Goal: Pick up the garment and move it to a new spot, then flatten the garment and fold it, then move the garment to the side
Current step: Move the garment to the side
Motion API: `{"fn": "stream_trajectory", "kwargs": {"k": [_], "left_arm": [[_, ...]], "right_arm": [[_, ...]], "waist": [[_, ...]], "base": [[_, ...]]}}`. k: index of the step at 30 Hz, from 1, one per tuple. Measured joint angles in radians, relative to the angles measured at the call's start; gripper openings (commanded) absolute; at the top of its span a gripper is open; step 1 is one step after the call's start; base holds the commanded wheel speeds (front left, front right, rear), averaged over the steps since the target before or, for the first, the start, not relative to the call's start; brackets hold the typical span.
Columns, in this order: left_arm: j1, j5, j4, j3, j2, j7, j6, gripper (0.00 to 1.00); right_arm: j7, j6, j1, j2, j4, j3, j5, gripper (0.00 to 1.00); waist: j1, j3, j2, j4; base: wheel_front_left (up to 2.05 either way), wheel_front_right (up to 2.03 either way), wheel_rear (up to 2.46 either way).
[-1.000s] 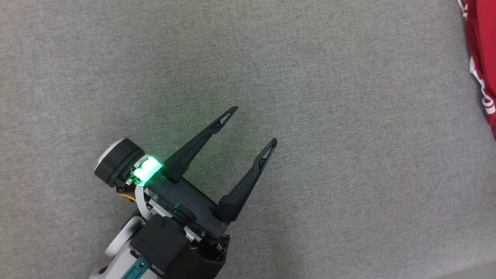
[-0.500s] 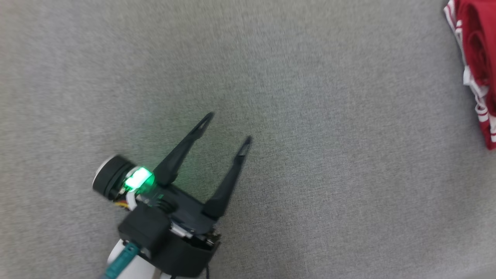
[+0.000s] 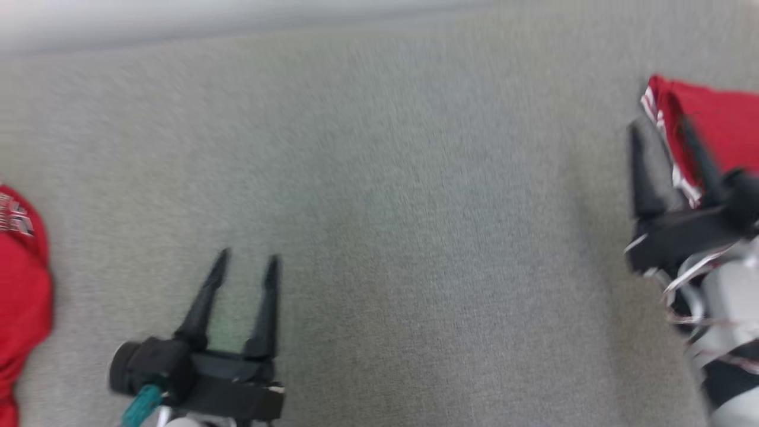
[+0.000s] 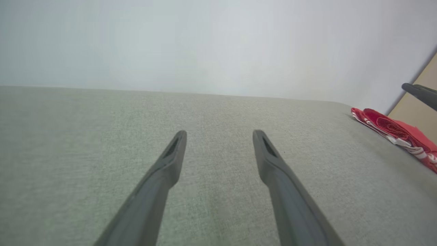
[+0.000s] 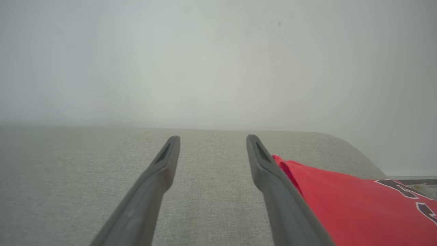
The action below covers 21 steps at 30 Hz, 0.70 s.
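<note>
Your left gripper [image 3: 248,256] hangs near left over the grey padded surface [image 3: 415,237], fingers wide, empty. Your right gripper [image 3: 659,124] is at the right, fingers spread and empty, just beside the red garment [image 3: 711,112]. Another red garment [image 3: 21,296] lies at the left edge.

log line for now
left jaws: open, empty | right jaws: open, beside red white-trimmed fabric garment | garment: on grey fabric surface

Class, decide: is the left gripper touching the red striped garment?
Apart. The left wrist view shows the left gripper over bare grey surface, the red striped garment well off to one side.
</note>
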Motion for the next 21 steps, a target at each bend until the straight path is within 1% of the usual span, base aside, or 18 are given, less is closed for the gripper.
{"fn": "stream_trajectory", "kwargs": {"k": [3, 7, 11, 15, 21], "left_arm": [[0.026, -0.009, 0.017, 0.040, -0.002, -0.003, 0.023, 1.00], [0.063, 0.004, -0.002, 0.085, -0.008, -0.003, 0.032, 1.00], [0.107, 0.022, -0.022, 0.118, -0.012, -0.003, 0.028, 1.00], [0.167, 0.033, -0.035, 0.143, -0.019, -0.003, 0.024, 1.00], [0.235, 0.059, -0.055, 0.168, -0.026, -0.003, 0.007, 1.00]], "right_arm": [[0.000, 0.000, 0.052, 0.034, -0.031, 0.015, 0.004, 1.00], [0.000, 0.000, 0.140, 0.085, -0.089, -0.008, -0.024, 1.00], [0.000, 0.000, 0.220, 0.126, -0.147, -0.035, -0.074, 1.00], [0.000, 0.000, 0.297, 0.157, -0.208, -0.041, -0.130, 1.00], [0.000, 0.000, 0.419, 0.192, -0.276, -0.055, -0.160, 1.00]], "waist": [[-0.0001, -0.051, -0.0001, 0.013], [-0.0001, -0.132, -0.0001, 0.034], [-0.0001, -0.190, -0.0001, 0.049], [-0.0001, -0.245, -0.0001, 0.061], [0.0000, -0.315, -0.0001, 0.075]], "base": [[0.00, 0.00, 0.00], [0.00, 0.00, 0.00], [0.00, 0.00, 0.00], [0.00, 0.00, 0.00], [0.00, 0.00, 0.00]]}}
